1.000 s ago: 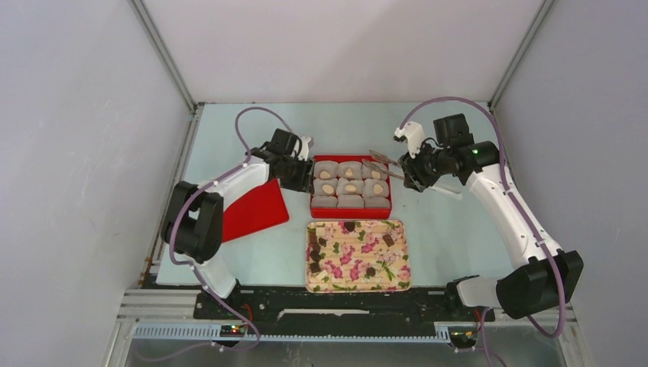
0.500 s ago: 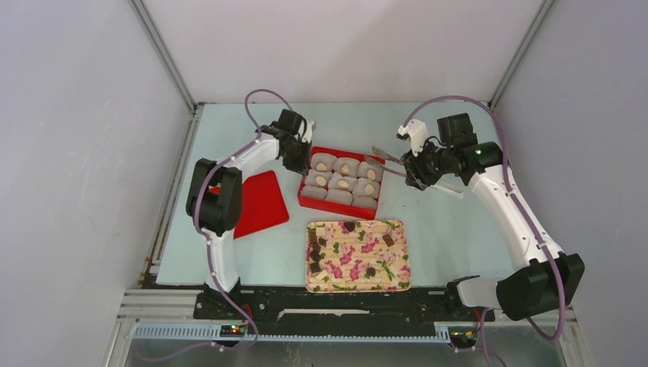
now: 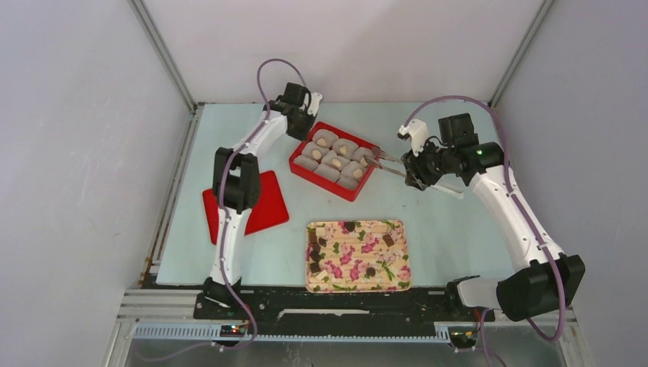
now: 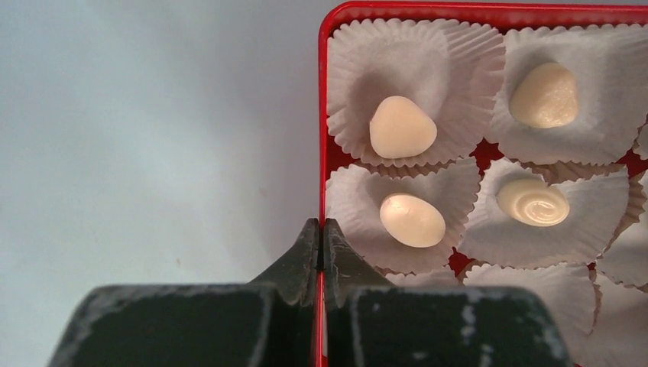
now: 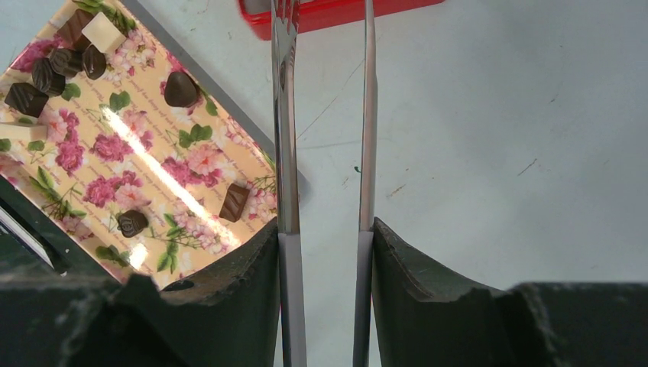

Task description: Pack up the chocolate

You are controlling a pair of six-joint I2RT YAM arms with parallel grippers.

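Observation:
The red box (image 3: 319,183) lies tilted at the back of the table, with paper cups (image 4: 416,76) in it holding pale chocolate (image 4: 403,128). My left gripper (image 4: 322,225) is shut on the box's thin left rim (image 4: 322,115) near its middle. My right gripper (image 5: 325,229) holds metal tongs (image 5: 286,115), whose two arms stay apart, their tips near the box's right corner (image 3: 376,155). Several dark and a few pale chocolate pieces (image 5: 181,89) lie loose on the flowered tray (image 3: 358,264).
A flat red lid (image 3: 256,206) lies on the table left of the flowered tray, partly under the left arm. The enclosure walls stand close on the left, right and back. The arm bases sit along the near edge.
My left gripper has shut on the box's rim and swung the box back and to the left, turning it askew. The right arm with the tongs has barely moved.

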